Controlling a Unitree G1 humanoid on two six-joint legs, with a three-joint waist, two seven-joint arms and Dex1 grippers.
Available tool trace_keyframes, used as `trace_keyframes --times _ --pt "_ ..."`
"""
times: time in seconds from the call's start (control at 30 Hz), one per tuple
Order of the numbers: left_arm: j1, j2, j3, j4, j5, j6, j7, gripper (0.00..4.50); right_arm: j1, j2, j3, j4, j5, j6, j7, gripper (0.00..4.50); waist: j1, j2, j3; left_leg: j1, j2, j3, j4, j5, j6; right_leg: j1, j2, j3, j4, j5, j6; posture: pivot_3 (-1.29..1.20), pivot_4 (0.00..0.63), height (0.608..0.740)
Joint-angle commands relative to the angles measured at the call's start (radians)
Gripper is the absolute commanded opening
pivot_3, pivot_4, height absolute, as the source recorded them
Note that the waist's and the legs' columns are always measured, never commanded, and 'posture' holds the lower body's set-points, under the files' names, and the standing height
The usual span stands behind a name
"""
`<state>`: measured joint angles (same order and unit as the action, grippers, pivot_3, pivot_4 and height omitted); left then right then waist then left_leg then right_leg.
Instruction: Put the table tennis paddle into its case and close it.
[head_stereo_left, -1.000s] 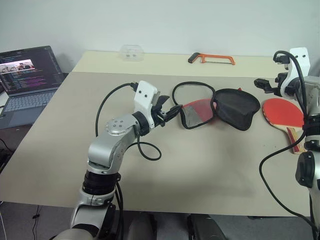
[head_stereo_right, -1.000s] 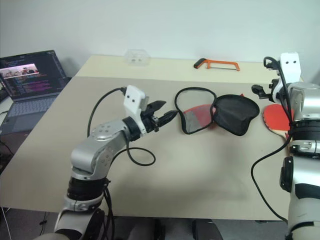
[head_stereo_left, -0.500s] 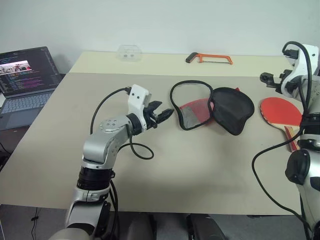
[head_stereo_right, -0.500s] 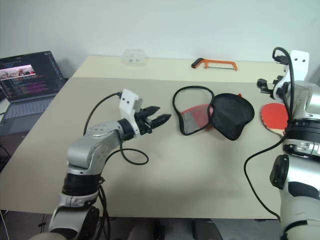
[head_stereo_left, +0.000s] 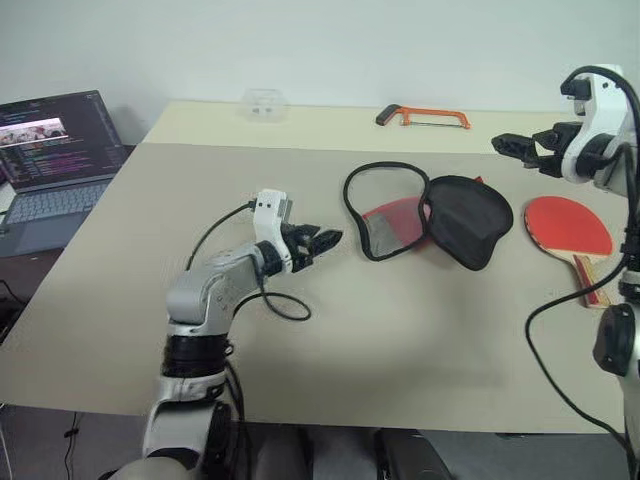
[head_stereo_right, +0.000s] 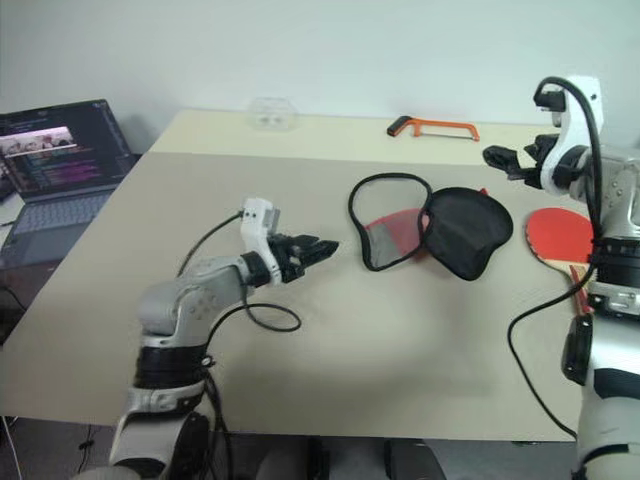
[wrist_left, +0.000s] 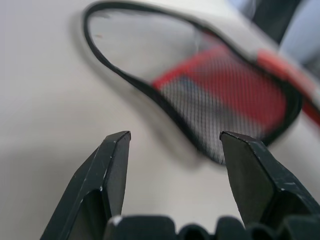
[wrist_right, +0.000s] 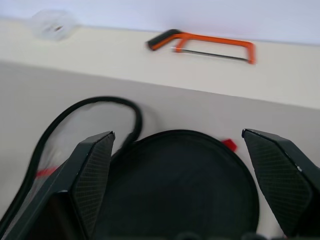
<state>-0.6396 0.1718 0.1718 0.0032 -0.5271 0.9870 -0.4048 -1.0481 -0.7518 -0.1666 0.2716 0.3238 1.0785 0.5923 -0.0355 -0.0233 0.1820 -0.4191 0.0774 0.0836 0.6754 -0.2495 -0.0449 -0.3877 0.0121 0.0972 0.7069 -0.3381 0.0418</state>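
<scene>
the black fabric zip case with a red mesh panel and black piping (head_stereo_left: 425, 215) is lying unzipped and spread wide in the middle of the pale beige bench (head_stereo_left: 400, 340), its dark half flopped toward the robot's right and its piping looping out toward the left. the flat paddle with a round red rubber face and a striped light-wood handle (head_stereo_left: 572, 232) is lying on the bench just beside the case on the robot's right, handle pointing back toward the robot, not yet inside and touched by neither hand.

the left hand (head_stereo_left: 322, 241) is hovering low over the bench near the mesh end of the case, its two black fingers (wrist_left: 112, 165) spread apart and pinching nothing; the left wrist view is looking straight at the piping and the red mesh between them. the right hand (head_stereo_left: 518, 146) is hanging in the air above the far side of the case and paddle, fingers (wrist_right: 92, 172) spread wide and empty, with the dark half of the case below.

judging by this, the step in hand is the approach: the case is open and ready, and the paddle is waiting to be picked up. the next move probably calls for the right hand dropping to the paddle, best at the handle, where the flat bat offers an edge to pinch, while the left hand is steadying or lifting the mesh flap so the mouth is staying open. the soft fabric may fold under a push.

an orange-framed hacksaw (head_stereo_left: 421, 117), a small clear plastic box (head_stereo_left: 262, 102) and an open laptop (head_stereo_left: 52, 150) are sitting well apart from the work.
</scene>
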Motion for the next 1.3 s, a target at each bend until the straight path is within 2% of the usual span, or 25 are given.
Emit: trace_keyframes --times 0.03,0.2,0.37,0.83,1.1,1.2,1.3 --pt "-0.063 -0.087 0.051 0.066 -0.045 0.038 0.091 3.09 0.001 -0.013 0.033 -0.061 0.02 -0.023 0.057 4.5 0.003 0.0 0.0 0.0 -0.001 0.0 0.0 0.0 0.0 0.0 0.0 0.0 0.0 0.0 0.0 0.0 0.15 0.74" --pt "-0.098 -0.154 0.055 0.153 -0.038 0.035 0.149 3.09 -0.008 0.001 0.05 -0.067 0.016 -0.039 0.058 4.5 0.002 0.0 0.0 -0.001 -0.001 0.0 -0.001 0.0 0.0 -0.001 0.0 0.001 -0.001 0.0 0.0 0.0 0.15 0.74" --pt "-0.125 -0.182 0.046 0.248 0.008 -0.011 0.218 3.09 -0.008 0.008 0.062 -0.08 0.017 -0.045 0.062 4.5 0.003 0.0 0.0 -0.001 -0.001 0.001 -0.001 0.0 -0.001 -0.001 0.0 0.001 -0.001 0.0 0.0 0.0 0.15 0.74" --pt "-0.235 -0.264 0.042 0.498 0.007 -0.109 0.172 3.09 -0.022 0.026 0.064 -0.047 0.004 -0.075 0.046 4.5 0.009 0.0 0.0 -0.001 -0.002 0.0 -0.001 0.0 -0.001 -0.001 0.0 0.0 -0.002 0.0 0.0 0.0 0.15 0.74" --pt "-0.27 -0.304 0.045 0.559 0.013 -0.154 0.163 3.09 -0.032 0.037 0.067 -0.034 0.004 -0.087 0.039 4.5 0.008 0.0 0.0 -0.001 -0.002 0.001 -0.001 0.0 -0.001 -0.001 0.0 0.0 -0.003 0.0 0.0 0.0 0.15 0.74" --pt "-0.269 -0.313 0.046 0.546 0.003 -0.157 0.159 2.5 -0.036 0.04 0.068 -0.028 0.002 -0.092 0.038 4.5 0.008 0.0 0.0 -0.001 -0.002 0.001 -0.002 0.0 -0.001 -0.001 0.0 0.0 -0.003 0.0 0.0 0.0 0.15 0.74" --pt "-0.266 -0.311 0.047 0.525 -0.004 -0.151 0.155 1.43 -0.039 0.043 0.069 -0.022 -0.001 -0.099 0.038 4.5 0.008 0.0 0.0 -0.002 -0.002 0.001 -0.002 0.0 -0.001 -0.001 0.0 0.0 -0.003 0.0 0.0 0.0 0.15 0.74"
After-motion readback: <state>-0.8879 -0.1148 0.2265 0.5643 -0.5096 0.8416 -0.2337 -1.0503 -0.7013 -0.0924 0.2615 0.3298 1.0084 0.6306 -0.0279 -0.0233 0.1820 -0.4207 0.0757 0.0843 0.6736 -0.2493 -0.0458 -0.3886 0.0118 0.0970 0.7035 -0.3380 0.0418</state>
